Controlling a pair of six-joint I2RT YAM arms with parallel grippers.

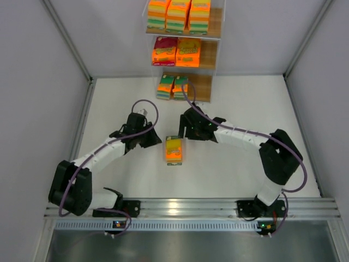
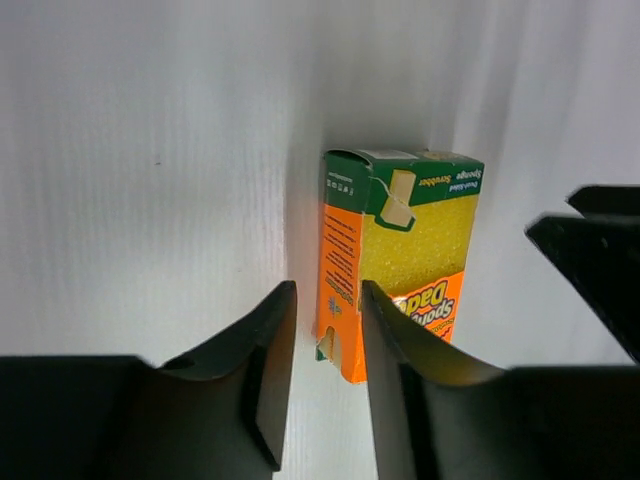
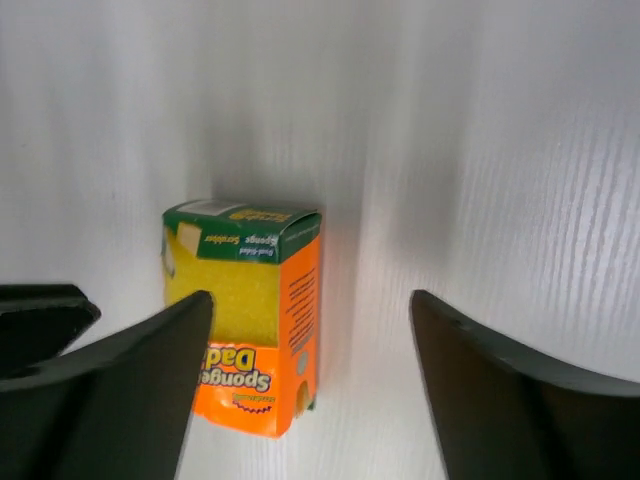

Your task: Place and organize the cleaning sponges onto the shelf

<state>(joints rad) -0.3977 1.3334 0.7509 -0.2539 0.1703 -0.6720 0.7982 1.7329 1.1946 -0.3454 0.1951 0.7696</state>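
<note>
One cleaning sponge pack (image 1: 174,149), orange with a yellow face and a green end, lies flat on the white table between my two grippers. The left gripper (image 1: 154,142) sits just left of it and is partly open, its narrow gap (image 2: 328,288) empty, with the pack (image 2: 400,250) just beyond the tips. My right gripper (image 1: 187,132) hovers at the pack's far right corner, open (image 3: 310,296) and holding nothing; the pack (image 3: 245,320) lies below it, toward its left finger (image 3: 150,380). The shelf (image 1: 210,82) stands at the back with several packs on its three tiers.
The top tier carries three stacks (image 1: 179,15), the middle tier a magenta and a yellow pack (image 1: 176,52), the bottom tier two packs (image 1: 173,87) on its left half. Grey walls close in the table on both sides. An aluminium rail (image 1: 191,206) runs along the near edge.
</note>
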